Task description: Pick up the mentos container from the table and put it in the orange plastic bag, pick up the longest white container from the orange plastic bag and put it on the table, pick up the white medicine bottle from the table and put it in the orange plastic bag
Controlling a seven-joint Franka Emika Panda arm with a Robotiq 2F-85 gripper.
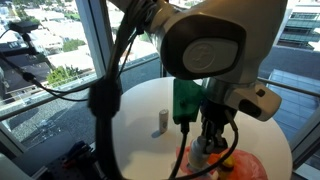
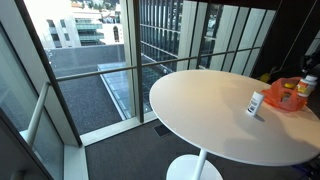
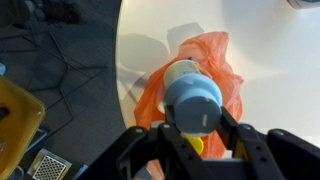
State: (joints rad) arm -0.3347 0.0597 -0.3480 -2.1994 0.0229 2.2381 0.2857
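Observation:
My gripper (image 3: 200, 140) is shut on the mentos container (image 3: 192, 95), a white tub with a light blue lid, and holds it right over the orange plastic bag (image 3: 215, 55). A yellow item (image 3: 197, 146) shows in the bag under the container. In an exterior view the gripper (image 1: 207, 150) hangs over the bag (image 1: 250, 165) at the table's edge. A white medicine bottle (image 1: 160, 122) stands on the round white table (image 1: 140, 110) beside the bag. It also shows next to the bag (image 2: 285, 97) in an exterior view (image 2: 255, 103). The longest white container is this bottle.
The table (image 2: 210, 115) stands by floor-to-ceiling windows. The table's edge runs close to the bag in the wrist view, with dark floor, cables (image 3: 60, 60) and a yellow object (image 3: 15, 120) below. A camera on a stand (image 1: 25, 35) is near the window.

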